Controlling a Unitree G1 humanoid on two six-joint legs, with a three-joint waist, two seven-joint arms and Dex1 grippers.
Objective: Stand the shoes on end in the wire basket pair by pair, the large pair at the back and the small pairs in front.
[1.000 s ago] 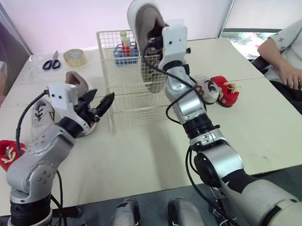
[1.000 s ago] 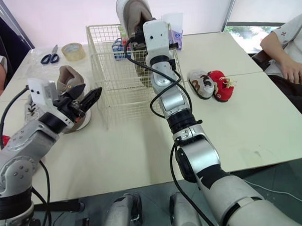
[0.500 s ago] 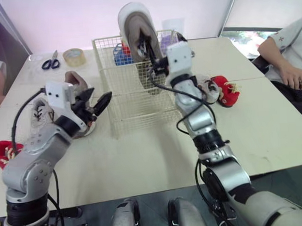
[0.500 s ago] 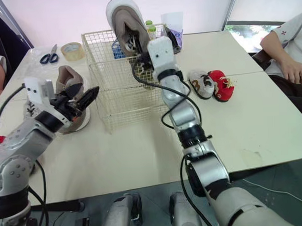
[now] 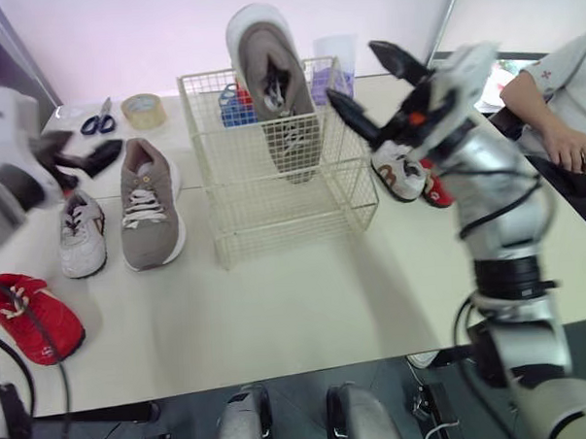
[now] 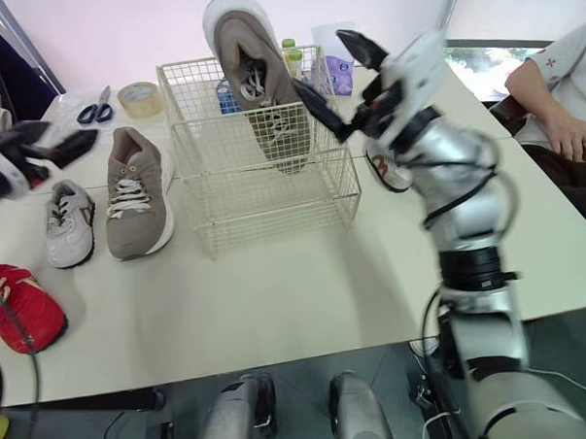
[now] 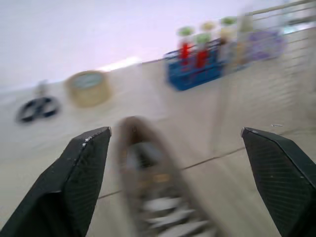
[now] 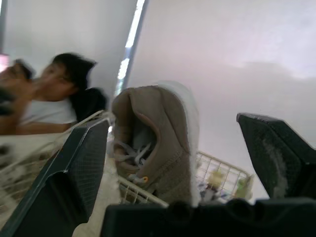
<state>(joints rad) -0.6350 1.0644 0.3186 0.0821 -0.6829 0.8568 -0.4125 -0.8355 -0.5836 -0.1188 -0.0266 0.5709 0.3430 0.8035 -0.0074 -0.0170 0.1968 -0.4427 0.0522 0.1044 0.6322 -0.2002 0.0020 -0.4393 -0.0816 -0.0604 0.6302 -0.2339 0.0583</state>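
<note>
So the robot's barely started on this one. One big tan shoe [image 5: 273,84] is standing on end at the back of the wire basket [image 5: 293,215], leaning on the back wall with its heel poking up over the rim. That's the only shoe in there.

The right gripper [image 5: 357,73] hangs just right of the basket with its fingers spread wide and nothing in them. The left gripper [image 7: 175,130] is well off to the basket's left, also wide open and empty.

Left to do, by the look of it:
- the matching tan shoe [image 5: 151,201], lying flat just left of the basket
- a small white shoe [image 5: 83,234] and a small red shoe [image 5: 35,318], further left
- their mates, another small white shoe [image 5: 393,171] and another red one [image 5: 436,189], right of the basket, partly behind the arm
</note>
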